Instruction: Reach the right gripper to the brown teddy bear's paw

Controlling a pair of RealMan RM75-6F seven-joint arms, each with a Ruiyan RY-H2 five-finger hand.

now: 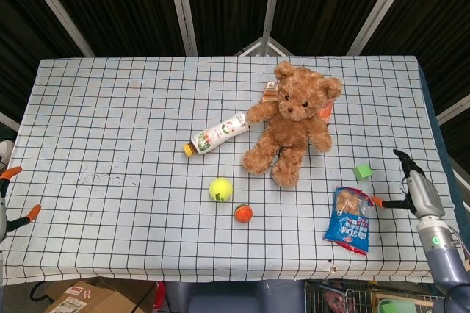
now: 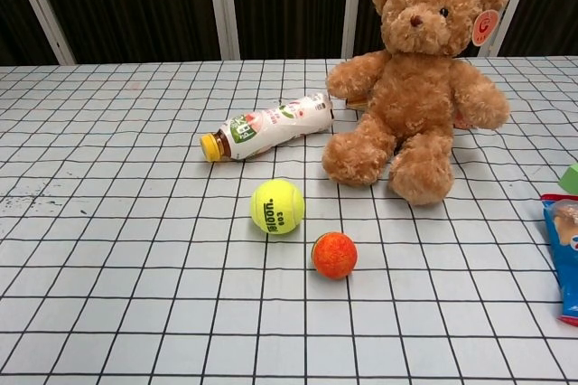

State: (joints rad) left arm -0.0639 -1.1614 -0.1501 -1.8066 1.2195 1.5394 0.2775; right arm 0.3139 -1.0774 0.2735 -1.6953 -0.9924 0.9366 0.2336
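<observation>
Brown teddy bear (image 1: 292,122) sits upright at the far centre-right of the checked table (image 1: 110,129), near paw (image 1: 323,140) hanging by its side. My right hand (image 1: 417,192) hovers over the table's right edge, well apart from the bear, fingers spread, holding nothing. Snack bag (image 1: 350,220) lies between. Left hand (image 1: 7,206) is barely visible at the left edge; it's open and empty.

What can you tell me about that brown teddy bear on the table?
The brown teddy bear is a fluffy plush with curly light-brown fur, round ears, dark eyes and a dark nose. It sits upright on the checked tablecloth, legs stretched forward and arms spread. A round orange tag hangs by one ear. One paw reaches toward the base of a lying bottle; whether they touch is unclear. No hand touches it.
</observation>
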